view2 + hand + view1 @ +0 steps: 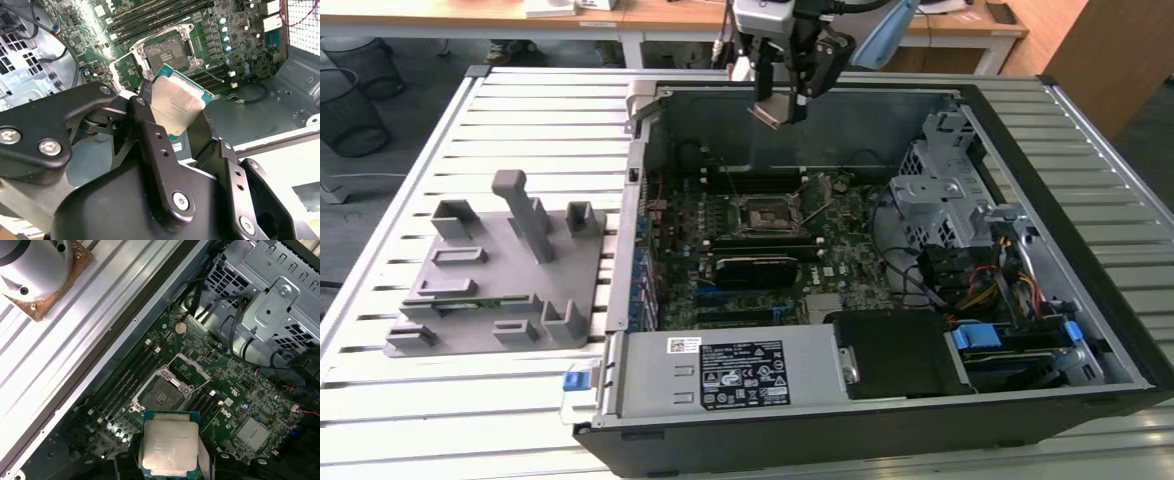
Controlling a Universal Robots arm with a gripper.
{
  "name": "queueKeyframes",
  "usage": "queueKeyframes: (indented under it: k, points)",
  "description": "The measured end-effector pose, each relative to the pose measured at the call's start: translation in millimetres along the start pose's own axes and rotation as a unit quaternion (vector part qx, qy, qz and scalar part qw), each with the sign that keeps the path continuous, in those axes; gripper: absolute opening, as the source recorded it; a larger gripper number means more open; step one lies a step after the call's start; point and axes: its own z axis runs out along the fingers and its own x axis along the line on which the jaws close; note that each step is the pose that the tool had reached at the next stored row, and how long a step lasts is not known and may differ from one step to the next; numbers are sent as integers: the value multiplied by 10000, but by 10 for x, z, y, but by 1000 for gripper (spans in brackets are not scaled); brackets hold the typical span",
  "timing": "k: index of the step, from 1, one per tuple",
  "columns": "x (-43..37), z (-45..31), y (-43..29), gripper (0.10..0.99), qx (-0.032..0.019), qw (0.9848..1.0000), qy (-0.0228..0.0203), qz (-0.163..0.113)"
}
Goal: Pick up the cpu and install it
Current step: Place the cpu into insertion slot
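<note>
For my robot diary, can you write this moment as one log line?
claw: shut on cpu | cpu: lifted, not in socket | socket: open, empty

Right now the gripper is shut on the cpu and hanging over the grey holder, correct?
No. The gripper is shut on the cpu, but it hangs over the open computer case, not the grey holder off to the exterior view's left, as the exterior view shows.

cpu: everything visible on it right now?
The cpu is a small flat square chip with a pale silvery metal lid, faint print and a green board edge around it. The gripper pinches it on two opposite edges. It hangs tilted in the air above the open computer case, clear of the motherboard's open socket.
</note>
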Motion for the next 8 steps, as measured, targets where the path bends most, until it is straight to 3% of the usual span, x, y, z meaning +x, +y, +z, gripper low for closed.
queueKeyframes:
  k: [8]
  points:
    - [7,3,5,529,9,9994,-10,346]
